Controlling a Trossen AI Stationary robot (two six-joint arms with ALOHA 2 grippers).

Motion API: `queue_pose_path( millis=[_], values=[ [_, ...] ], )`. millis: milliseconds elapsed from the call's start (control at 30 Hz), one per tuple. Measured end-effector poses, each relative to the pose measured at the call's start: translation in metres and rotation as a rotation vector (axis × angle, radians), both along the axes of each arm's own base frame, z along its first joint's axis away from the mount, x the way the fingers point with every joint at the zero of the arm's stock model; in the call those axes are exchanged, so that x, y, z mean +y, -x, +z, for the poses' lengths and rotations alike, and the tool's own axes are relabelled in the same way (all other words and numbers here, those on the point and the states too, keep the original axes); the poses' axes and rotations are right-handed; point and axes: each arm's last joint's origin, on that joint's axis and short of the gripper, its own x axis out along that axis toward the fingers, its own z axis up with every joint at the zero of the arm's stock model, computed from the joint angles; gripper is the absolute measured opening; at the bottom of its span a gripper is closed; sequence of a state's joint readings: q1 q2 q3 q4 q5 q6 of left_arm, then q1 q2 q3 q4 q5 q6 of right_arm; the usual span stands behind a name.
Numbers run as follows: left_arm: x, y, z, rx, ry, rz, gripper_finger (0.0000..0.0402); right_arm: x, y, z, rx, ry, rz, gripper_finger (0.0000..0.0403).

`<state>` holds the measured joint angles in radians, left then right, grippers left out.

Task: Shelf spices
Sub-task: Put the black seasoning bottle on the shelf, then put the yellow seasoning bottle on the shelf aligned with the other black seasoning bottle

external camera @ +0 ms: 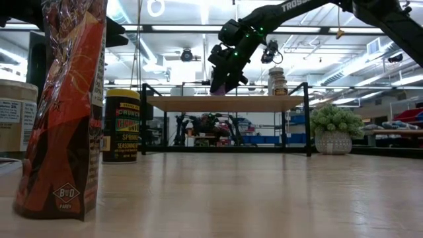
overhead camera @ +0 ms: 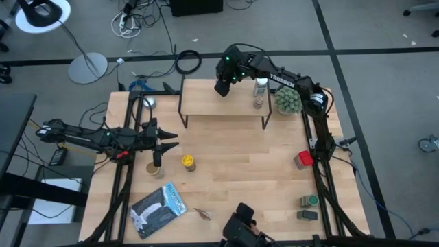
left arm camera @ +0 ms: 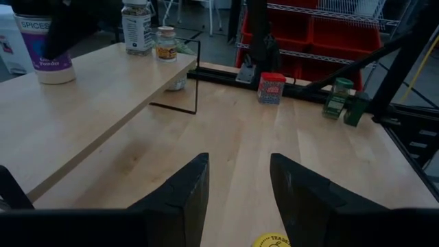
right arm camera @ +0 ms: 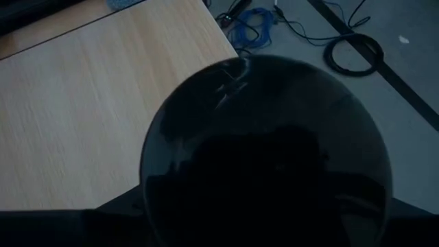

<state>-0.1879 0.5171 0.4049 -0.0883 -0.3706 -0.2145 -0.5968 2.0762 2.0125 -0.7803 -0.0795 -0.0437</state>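
Observation:
My right gripper (overhead camera: 223, 86) reaches over the shelf (overhead camera: 206, 104) and is shut on a black-lidded jar with a purple label (left arm camera: 48, 51). The jar's dark lid (right arm camera: 267, 151) fills the right wrist view. Two white-capped clear bottles (overhead camera: 260, 87) stand on the shelf's right end. My left gripper (overhead camera: 168, 145) hovers open over the table's left side, just beyond a tan-lidded jar (overhead camera: 156, 169) and a yellow jar (overhead camera: 188, 162). A red tin (overhead camera: 303, 159) and green tins (overhead camera: 310, 201) stand along the right edge. My right gripper comes at the black-lidded jar from above, slanting down, with its fingers (external camera: 225, 74) around the top. The lid and the gripper body hide the place of contact. The jar is upright, and its base (left arm camera: 55, 77) appears to rest on the shelf board.
A small green potted plant (overhead camera: 288, 100) stands beside the shelf's right legs. A blue-white flat packet (overhead camera: 158, 208) lies near the table's near-left corner. A red-orange bag (external camera: 66, 106) stands close in the low view. Bare tabletop (overhead camera: 240, 158) lies between the shelf and the near edge.

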Motion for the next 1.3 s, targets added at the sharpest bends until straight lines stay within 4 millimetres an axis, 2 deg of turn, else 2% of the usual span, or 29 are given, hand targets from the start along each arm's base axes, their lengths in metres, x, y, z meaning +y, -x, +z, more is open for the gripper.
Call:
queue_pose_path(
  millis=[367, 567, 767, 900, 1000, 1167, 1300],
  values=[
    [0.0, 0.0, 0.0, 0.0, 0.003, 0.0, 0.016, 0.002, 0.004, 0.005, 0.002, 0.0, -0.001, 0.0254],
    [0.0, 0.0, 0.0, 0.0, 0.003, 0.0, 0.016, 0.008, 0.018, 0.028, -0.009, 0.034, -0.014, 0.0252],
    [0.0, 0.0, 0.0, 0.0, 0.003, 0.0, 0.016, 0.028, 0.041, 0.062, -0.018, 0.033, -0.011, 0.0254],
    [0.0, 0.0, 0.0, -0.001, 0.004, 0.0, 0.016, 0.054, 0.05, 0.085, -0.041, 0.042, 0.03, 0.0249],
    [0.0, 0.0, 0.0, -0.001, 0.008, 0.0, 0.016, 0.081, 0.058, 0.1, -0.045, 0.014, 0.042, 0.0244],
    [0.0, 0.0, -0.001, 0.002, 0.032, -0.002, 0.016, 0.135, 0.068, 0.114, 0.0, -0.058, 0.065, 0.0238],
    [-0.003, 0.0, 0.002, -0.031, 0.035, -0.037, 0.016, 0.182, 0.073, 0.127, 0.002, -0.017, 0.089, 0.0231]
  ],
)
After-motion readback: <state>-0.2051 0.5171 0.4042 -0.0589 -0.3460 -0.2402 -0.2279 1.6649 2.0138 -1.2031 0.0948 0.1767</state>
